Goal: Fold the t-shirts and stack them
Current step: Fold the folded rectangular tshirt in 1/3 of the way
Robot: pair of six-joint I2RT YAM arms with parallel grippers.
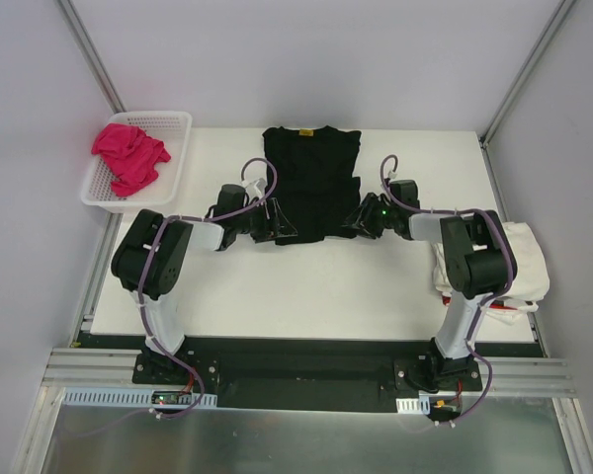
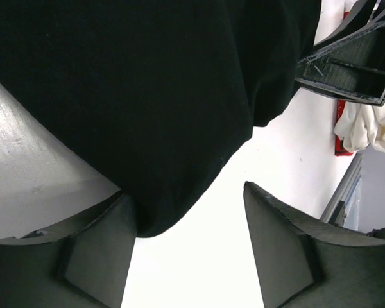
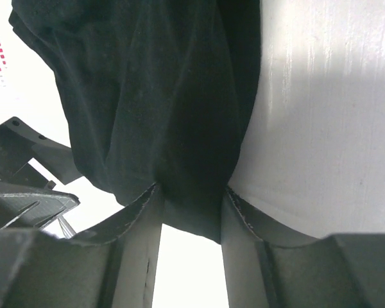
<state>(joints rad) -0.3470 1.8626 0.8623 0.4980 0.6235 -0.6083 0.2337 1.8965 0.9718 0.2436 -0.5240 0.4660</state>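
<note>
now, black t-shirt (image 1: 311, 178): already folded in at the sides at the far middle of the surface (image 1: 306, 286), collar at the far edge, hem toward the arms; both arms are at its two near corners.
left gripper (image 1: 268, 230): at the near left corner of the hem. in its wrist view the fingers (image 2: 96, 256) stand spread; the cloth's edge hangs into the gap and touches only one finger, with bare surface showing beside the other. no grip yet.
right gripper (image 1: 362, 223): at the near right corner. its fingers (image 3: 138, 244) are still closing from both sides on a bunched fold of the black cloth, which fills the gap, so it is about to pinch the shirt.
step in hand: likely taking both hem corners to carry the near edge up toward the collar.
pink t-shirt (image 1: 128, 156): crumpled in the white mesh basket (image 1: 183, 120) at the far left, well apart.
cream t-shirts (image 1: 529, 262): heaped at the near right edge, just beside the right arm.
risk, uneven grip: only a shallow bit of hem sits between the left fingers. if they close on too little, that corner could slip out on lifting and skew the fold.
risk, layers: either side may catch just the top layer, so the shirt would open instead of folding.
risk, drag: lifting one side ahead of the other could pull the shirt sideways and wrinkle it.
</note>
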